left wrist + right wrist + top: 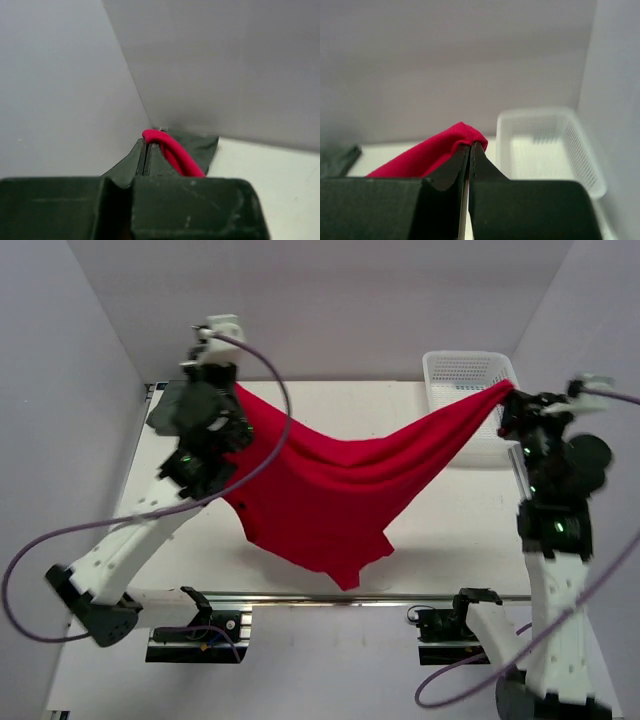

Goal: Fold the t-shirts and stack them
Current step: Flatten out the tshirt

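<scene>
Over table, left hand, right hand grip one red shirt

I'm running a robot lab cell: blank pale wall panels close in beyond and beside my right claw, white counter below it, aluminium mounting rail nearer me.

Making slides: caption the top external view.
Left gripper and right gripper stretch the red t-shirt between them over the table, near a white basket.
</scene>
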Controlling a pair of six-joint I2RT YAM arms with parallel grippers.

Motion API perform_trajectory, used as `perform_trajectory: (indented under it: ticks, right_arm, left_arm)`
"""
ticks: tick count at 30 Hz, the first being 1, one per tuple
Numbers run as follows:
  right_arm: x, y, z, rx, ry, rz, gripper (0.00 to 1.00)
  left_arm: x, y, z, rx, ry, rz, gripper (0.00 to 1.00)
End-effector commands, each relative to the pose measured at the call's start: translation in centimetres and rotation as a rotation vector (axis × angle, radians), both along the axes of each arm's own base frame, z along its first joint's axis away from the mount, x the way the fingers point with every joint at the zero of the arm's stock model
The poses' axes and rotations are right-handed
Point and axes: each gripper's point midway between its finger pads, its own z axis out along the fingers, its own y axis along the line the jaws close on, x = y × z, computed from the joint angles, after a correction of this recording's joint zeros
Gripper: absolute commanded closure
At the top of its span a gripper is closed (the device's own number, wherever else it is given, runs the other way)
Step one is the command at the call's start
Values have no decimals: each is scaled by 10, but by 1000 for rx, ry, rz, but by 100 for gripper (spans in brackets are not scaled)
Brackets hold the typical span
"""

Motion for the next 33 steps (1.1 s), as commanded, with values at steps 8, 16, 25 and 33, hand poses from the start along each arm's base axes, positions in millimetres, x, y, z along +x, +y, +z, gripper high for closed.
perform_trajectory:
  ticks: [8, 16, 25, 33]
  right_arm:
    - [152, 15, -235, 19, 591, 145, 60]
    - [147, 16, -208, -18, 546, 151, 12]
    - [119, 37, -201, 14, 553, 246, 10]
    - [95, 81, -251, 60, 664, 415, 10]
  left_arm:
    - [165, -2, -191, 90, 363, 224, 32]
    - [197, -27, -210, 27, 495, 36, 0]
    - [144, -106, -268, -221, 726, -419, 0]
    - [57, -160, -363, -501, 904, -768, 0]
